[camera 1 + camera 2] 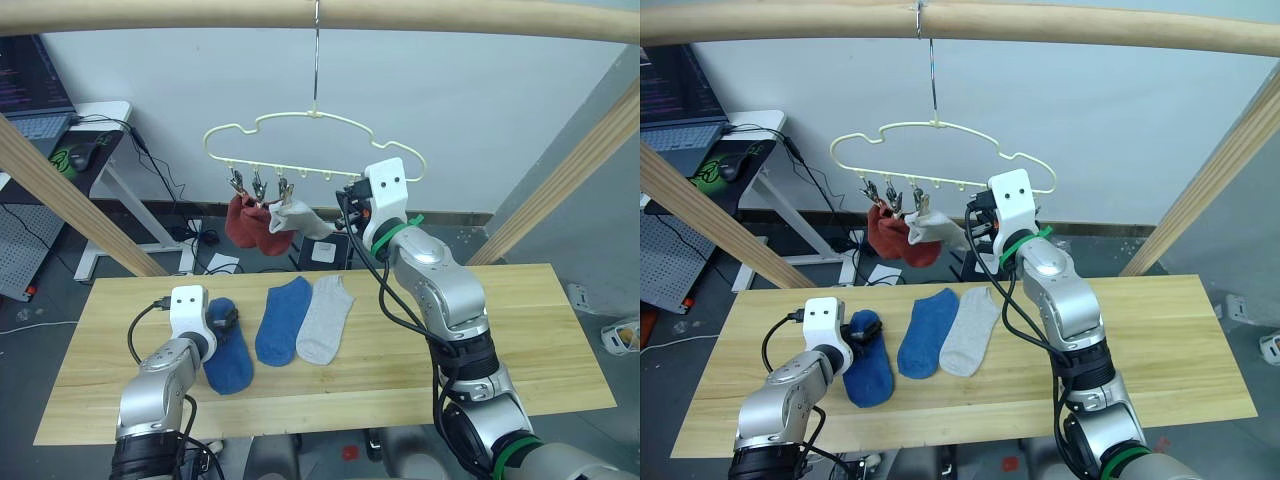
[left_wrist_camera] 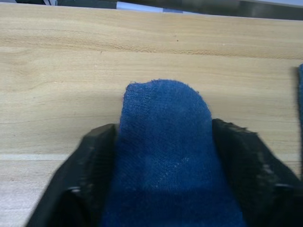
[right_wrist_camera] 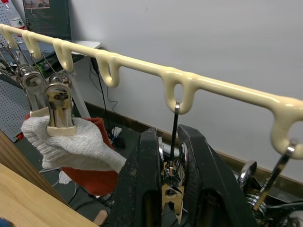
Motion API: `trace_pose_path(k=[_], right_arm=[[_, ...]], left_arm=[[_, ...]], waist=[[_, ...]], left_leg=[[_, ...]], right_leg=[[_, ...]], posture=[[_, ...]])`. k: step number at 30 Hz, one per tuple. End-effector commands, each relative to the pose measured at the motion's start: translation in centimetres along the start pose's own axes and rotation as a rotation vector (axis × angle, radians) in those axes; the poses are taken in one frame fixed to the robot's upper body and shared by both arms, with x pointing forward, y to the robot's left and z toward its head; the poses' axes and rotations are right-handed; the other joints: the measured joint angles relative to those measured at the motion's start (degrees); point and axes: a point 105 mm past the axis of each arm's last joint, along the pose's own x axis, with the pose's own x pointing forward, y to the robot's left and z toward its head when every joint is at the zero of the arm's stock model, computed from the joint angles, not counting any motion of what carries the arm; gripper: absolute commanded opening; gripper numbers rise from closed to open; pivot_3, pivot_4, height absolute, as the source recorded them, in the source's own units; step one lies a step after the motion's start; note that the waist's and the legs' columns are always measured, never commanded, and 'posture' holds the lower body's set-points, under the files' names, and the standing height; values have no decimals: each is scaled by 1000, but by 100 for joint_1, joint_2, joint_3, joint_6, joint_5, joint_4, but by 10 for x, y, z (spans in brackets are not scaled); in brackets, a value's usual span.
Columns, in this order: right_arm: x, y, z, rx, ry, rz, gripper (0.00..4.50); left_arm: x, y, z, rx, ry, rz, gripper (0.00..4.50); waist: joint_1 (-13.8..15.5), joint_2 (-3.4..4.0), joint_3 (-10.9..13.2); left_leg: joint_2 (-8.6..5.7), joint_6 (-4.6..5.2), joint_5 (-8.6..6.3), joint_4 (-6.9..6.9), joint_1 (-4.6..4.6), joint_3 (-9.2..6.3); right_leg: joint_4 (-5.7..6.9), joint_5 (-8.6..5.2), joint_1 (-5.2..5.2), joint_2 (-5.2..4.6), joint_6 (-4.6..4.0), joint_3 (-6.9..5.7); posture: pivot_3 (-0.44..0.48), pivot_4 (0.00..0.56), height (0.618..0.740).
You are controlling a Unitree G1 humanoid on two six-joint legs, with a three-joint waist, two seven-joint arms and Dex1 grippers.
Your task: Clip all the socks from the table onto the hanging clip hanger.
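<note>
Blue sock (image 2: 163,156) is limp, light knit; left pincer (image 2: 165,189) is open around its end; right pincer (image 3: 169,175) squeezes a hanger clip (image 3: 173,182) at twelve o'clock.

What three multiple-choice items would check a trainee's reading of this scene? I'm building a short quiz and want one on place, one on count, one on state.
1. Where is the left tool?
A. At the blue sock nearest the table's left end
B. On the grey sock lying on the table
C. Up at the hanger

2. How many socks hang from the clip hanger?
A. One
B. Three
C. Five

3. What is the right tool doing?
A. Hanging open over the table
B. Holding a red sock
C. Closed on a free metal clip

Answers:
1 A, the left wrist view shows blue fabric between its fingers.
2 B, two red socks and one grey sock hang there.
3 C, the right wrist view shows its fingers pinching the clip.
</note>
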Motion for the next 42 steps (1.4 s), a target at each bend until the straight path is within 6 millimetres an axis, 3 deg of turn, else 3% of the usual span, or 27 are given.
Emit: trace_pose_path(k=[1,9,14,19,27,42], right_arm=[[-3,5,12,0,-52,16,242],[-3,5,12,3,-53,18,242],[-4,4,15,12,-61,16,242],[-7,6,23,49,-79,23,242],[-15,11,35,124,-105,57,242],[-25,33,46,221,-112,168,242]], left_arm=[[-1,1,-5,6,18,2,2162],[-8,-3,8,51,-53,-22,8],[-23,-28,41,176,-245,-119,0],[-51,-76,85,373,-548,-310,0],[-62,-128,98,464,-726,-505,0],[-44,-178,115,466,-891,-554,0]], waist=[[0,0,0],[-6,0,0],[-5,1,1],[4,3,4],[-13,4,5],[-34,7,6]], left_leg=[[0,0,0,0,0,0],[2,0,0,-3,0,0],[7,-1,0,-7,-6,-3],[8,-1,0,-8,-10,-4],[0,2,-2,-10,-22,-3],[1,12,-7,-5,-74,-12]], right_leg=[[0,0,0,0,0,0],[-4,0,0,-1,0,2],[-10,0,-2,-11,0,6],[-13,0,-2,-35,-1,6],[-30,0,-4,-32,0,4],[-64,2,-29,-1,2,-6]], posture=[[-109,275,740],[-105,273,740],[-111,271,740],[-121,269,740],[-142,265,740],[-180,266,740]])
